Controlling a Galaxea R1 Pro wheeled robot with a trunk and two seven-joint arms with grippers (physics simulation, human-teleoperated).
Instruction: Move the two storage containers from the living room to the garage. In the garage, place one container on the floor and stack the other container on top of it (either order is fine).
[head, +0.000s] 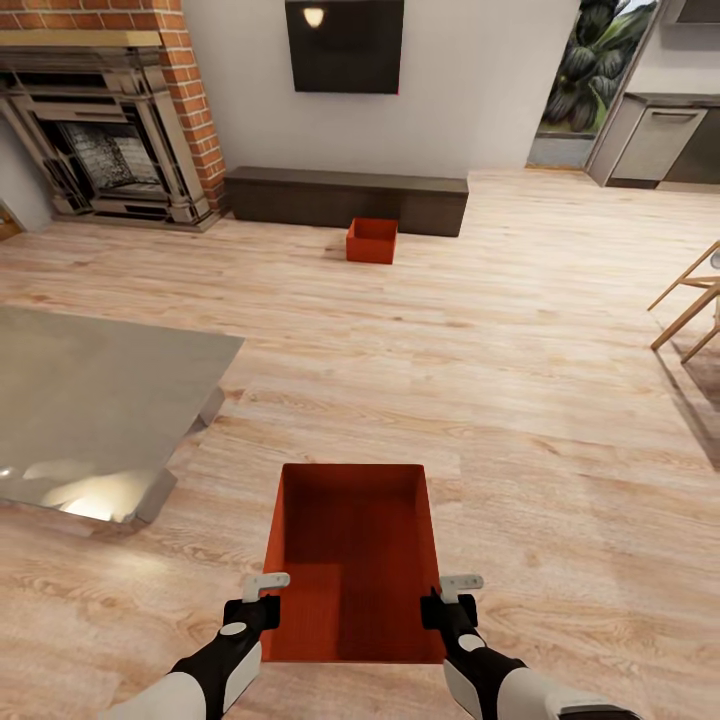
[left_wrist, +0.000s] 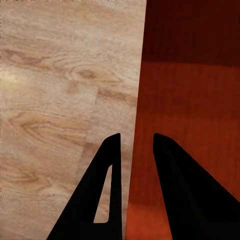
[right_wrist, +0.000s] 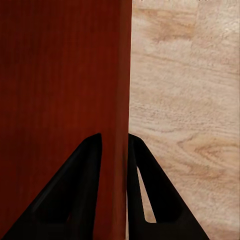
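Head view shows the left gripper (head: 264, 592) and right gripper (head: 448, 592) each pinching a side wall of one container (head: 352, 560) between its jaws, the other container (head: 372, 241) well beyond them, both undelivered.

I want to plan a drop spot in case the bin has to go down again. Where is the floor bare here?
Bare wood floor runs wide between the held container and the far container by the bench. Left is crowded by the grey table, right edge by wooden chair legs.
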